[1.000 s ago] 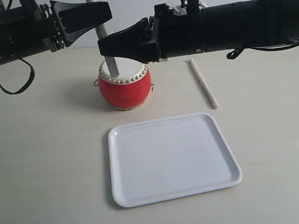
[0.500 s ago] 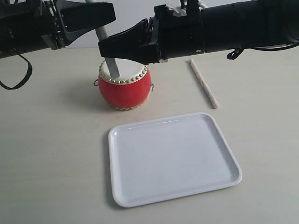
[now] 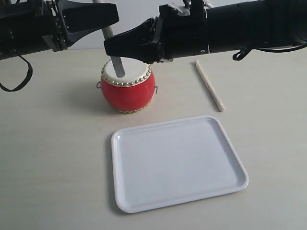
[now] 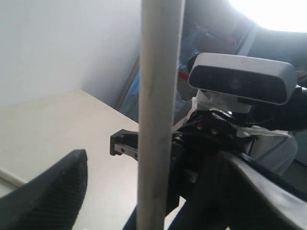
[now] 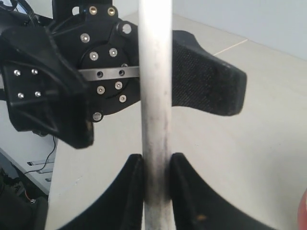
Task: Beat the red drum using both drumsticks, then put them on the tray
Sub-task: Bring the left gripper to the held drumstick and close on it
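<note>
Red-bodied, cream-headed: the red drum (image 3: 128, 91) stands upright on the tabletop (image 3: 53, 153), just behind the tray (image 3: 113, 163) and not touching it. One drumstick (image 3: 115, 62) stands steeply over the drum with its lower end at the skin. The exterior view does not show whether it touches or only hovers.

Right tool (image 5: 156, 165): clenched on this drumstick, both pads pressed against the wood. The arm reaches across the middle, which puts the stick over the drum head.

Left tool (image 4: 153, 158): released. Its jaws stand apart on either side of the same drumstick, higher up than the right tool's grip, and there is a gap between each pad and the wood. Judgement: this looks like a handover. The left tool seems placed to take the stick, which would free the right arm for the other one.

Second drumstick (image 3: 209, 86): lies flat on the tabletop to the right of the drum, well apart from it, behind the tray's far right corner. Nothing touches it.

Neither stick is on the tray. Judgement: the two-stick beat is not yet possible, and the put-away step has not begun.
</note>
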Controlling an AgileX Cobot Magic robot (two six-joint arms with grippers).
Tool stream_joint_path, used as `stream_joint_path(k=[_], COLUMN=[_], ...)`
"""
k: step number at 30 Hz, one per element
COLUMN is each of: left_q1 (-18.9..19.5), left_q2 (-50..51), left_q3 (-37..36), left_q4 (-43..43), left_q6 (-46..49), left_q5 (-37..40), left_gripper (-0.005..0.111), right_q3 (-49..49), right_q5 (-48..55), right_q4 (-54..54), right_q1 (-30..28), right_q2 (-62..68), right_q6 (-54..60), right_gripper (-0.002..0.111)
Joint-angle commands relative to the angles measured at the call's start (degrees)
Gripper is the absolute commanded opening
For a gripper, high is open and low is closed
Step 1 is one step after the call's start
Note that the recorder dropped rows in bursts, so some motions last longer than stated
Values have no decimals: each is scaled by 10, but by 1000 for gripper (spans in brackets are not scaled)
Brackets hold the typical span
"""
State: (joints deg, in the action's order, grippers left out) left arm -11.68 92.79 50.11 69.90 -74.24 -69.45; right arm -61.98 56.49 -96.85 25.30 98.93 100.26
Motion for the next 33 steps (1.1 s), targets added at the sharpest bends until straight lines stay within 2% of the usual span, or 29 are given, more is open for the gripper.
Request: stream_joint_path(k=[1,7,12,14,19,23,33], left_q1=[-4,-6,-34,-44,-42,-42,-42], left_q2=[-2,-2,-2,-2,-2,-2,-2], left_q3=[2,2,2,2,2,2,2], left_q4=[-3,-6,-11,-17,-20,-27,-36], left_q6=[-4,-5,12,13,13,13,20], left_q5=[-5,-5,-5,-5,-5,-5,17], left_gripper=[71,71,71,68,54,47,47], right_q3=[-7,-7,-7,-7,-7,-7,-7], right_q5=[-1,-1,15,19,19,19,19], right_q4=[-15,-16,-16,-16,-16,-16,-16], right_q1=[0,0,0,0,0,0,0], right_q2=[-1,-1,-1,-1,-1,-1,-1], right_q6=[-7,-25,-28,-29,-29,-29,-29], right_gripper=[0,0,0,0,0,0,0])
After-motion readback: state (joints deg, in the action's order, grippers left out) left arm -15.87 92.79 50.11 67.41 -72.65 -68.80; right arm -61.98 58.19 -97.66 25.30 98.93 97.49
